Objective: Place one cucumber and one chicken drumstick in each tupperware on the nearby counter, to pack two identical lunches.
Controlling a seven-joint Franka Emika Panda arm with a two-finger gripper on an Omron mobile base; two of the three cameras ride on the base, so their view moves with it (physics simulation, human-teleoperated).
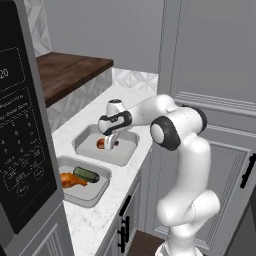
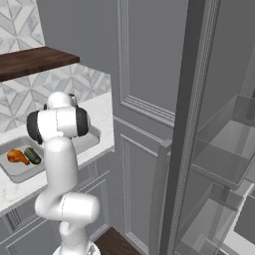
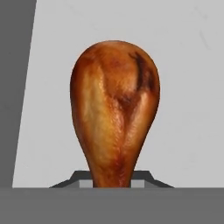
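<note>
I hold the drumstick (image 3: 114, 109) by its narrow end, jaws pinched on it, low over the far tupperware (image 1: 82, 141) at 12 o'clock; lower fully before releasing.

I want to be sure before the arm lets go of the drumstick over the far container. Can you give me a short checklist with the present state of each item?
1. Gripper shut on the drumstick: ok, the hand view shows its thin end between the finger tips.
2. Drumstick over the far container, inside its walls: ok.
3. Drumstick resting on the container floor: cannot tell.
4. Far container free of other food: ok as far as shown; part is hidden by the arm.
5. Near container already holds a cucumber and a second drumstick: ok.
6. Both containers on the white counter: ok.
</note>
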